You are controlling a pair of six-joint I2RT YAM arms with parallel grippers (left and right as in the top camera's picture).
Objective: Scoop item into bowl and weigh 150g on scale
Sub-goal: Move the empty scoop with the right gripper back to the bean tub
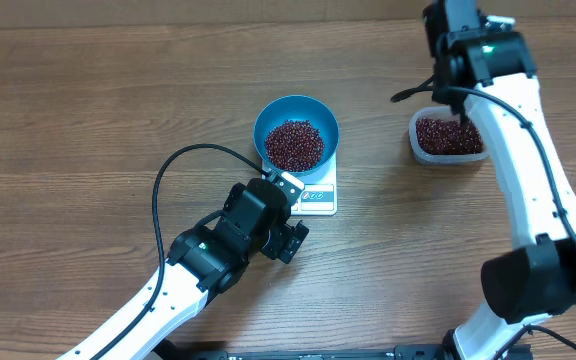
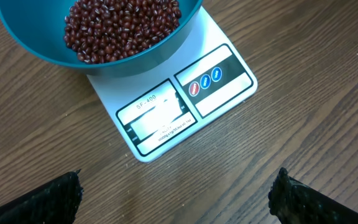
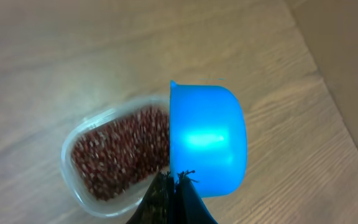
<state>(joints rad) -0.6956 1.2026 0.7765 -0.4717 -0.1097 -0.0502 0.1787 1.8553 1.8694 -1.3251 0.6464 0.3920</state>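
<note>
The blue bowl (image 1: 259, 128) stands on the white scale (image 1: 317, 198) and holds a heap of red-brown beans (image 1: 294, 145). My left gripper (image 1: 293, 213) hovers just in front of the scale's display edge, open, with only bare wood between its fingers. The left wrist view shows the bowl (image 2: 42, 53), the beans (image 2: 123, 28), the scale (image 2: 222, 81) and that gripper (image 2: 178, 182). My right gripper (image 1: 457, 102) is up over the clear tub (image 1: 416, 146), shut on a small blue scoop (image 3: 207, 140). The right gripper (image 3: 174, 178) pinches the scoop's near end. No beans show on the scoop.
The clear plastic tub (image 3: 67, 158) at the back right holds more beans (image 3: 117, 149). The scoop hangs over its right end. A black cable (image 1: 168, 175) loops over the wooden table left of the scale.
</note>
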